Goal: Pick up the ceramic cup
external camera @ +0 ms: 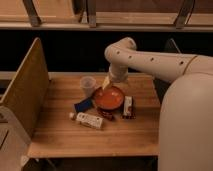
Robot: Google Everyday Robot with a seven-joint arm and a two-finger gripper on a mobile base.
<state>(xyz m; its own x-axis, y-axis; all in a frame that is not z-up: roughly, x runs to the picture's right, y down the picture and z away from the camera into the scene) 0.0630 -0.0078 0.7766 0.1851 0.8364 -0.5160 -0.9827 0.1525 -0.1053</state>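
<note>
The ceramic cup (88, 84) is a small pale grey-white handleless cup standing upright on the wooden table (65, 135), towards its back edge. The wide orange-red bowl (109, 97) sits just right of it. My gripper (106, 83) hangs from the white arm (150, 60) at the bowl's back left rim, a short way right of the cup and not touching it.
A blue packet (83, 105) lies in front of the cup. A white bottle (89, 120) lies on its side near the middle. A mostly white snack bar (128, 106) lies right of the bowl. A wooden panel (25, 87) stands along the table's left side.
</note>
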